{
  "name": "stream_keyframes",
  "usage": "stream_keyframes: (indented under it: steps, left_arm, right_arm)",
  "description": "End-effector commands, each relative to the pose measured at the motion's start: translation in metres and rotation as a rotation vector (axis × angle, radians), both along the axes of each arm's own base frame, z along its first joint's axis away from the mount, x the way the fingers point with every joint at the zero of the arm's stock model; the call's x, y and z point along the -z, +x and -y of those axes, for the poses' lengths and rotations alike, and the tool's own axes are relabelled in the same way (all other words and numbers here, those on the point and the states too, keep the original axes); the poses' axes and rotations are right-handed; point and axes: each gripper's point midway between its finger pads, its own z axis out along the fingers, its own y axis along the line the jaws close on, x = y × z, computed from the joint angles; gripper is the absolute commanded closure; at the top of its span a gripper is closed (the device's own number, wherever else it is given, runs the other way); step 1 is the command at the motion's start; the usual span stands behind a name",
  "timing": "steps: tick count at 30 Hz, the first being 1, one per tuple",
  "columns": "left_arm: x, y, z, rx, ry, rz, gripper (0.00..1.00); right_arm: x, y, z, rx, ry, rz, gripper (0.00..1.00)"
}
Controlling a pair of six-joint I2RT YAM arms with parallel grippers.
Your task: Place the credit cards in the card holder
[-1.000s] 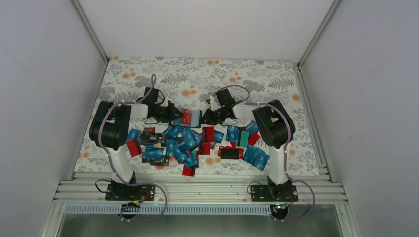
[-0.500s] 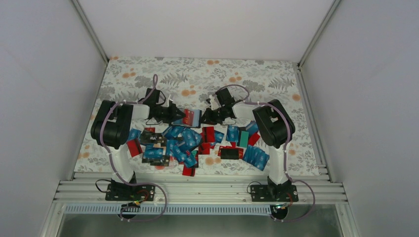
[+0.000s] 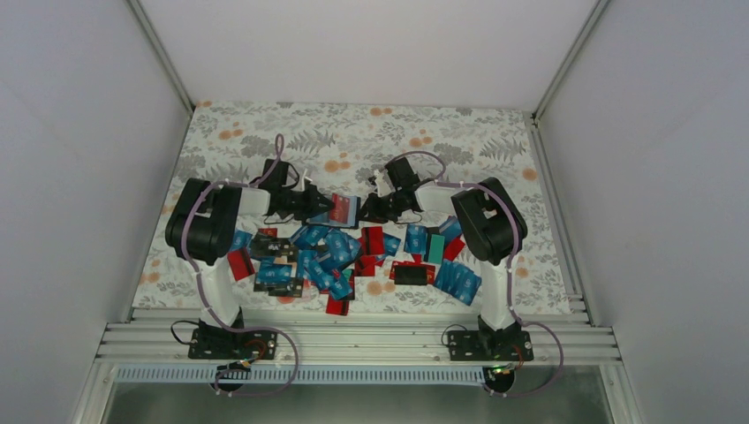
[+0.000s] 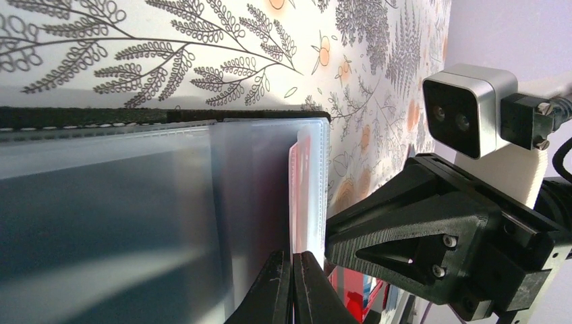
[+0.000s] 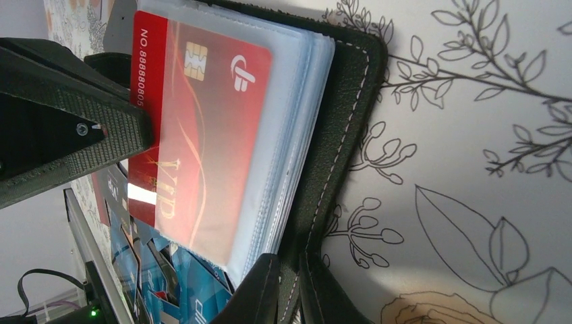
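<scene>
One card holder (image 5: 345, 128) pinched by right gripper (image 5: 290, 264), left gripper (image 4: 291, 260) pinching one red card (image 5: 209, 135)

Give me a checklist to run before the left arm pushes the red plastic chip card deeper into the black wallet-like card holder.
1. Left gripper shut on the red plastic chip card: ok.
2. Right gripper clamped on the cover of the black stitched wallet-like card holder: ok.
3. Card's leading edge inside the clear plastic sleeve: ok.
4. Card fully seated: not ok; its numbered strip sticks out toward the left gripper.
5. Loose blue cards clear of the holder: cannot tell; they lie close beside it.
</scene>
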Motion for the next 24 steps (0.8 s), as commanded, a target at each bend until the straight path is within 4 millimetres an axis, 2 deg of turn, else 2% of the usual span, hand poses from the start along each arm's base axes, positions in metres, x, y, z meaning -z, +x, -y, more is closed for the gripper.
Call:
stream_keyframes:
  steps: [1, 24]
  left_arm:
    - [0.0115, -0.0011, 0.0042, -0.003, 0.007, -0.017, 0.98]
    - [0.0194, -0.0053, 0.0128, 0.023, 0.009, -0.029, 0.98]
  right_arm:
    - [0.0037, 0.0023, -0.0025, -0.014, -0.003, 0.005, 0.89]
    - [0.0041, 0.0031, -0.003, -0.015, -0.004, 0.004, 0.9]
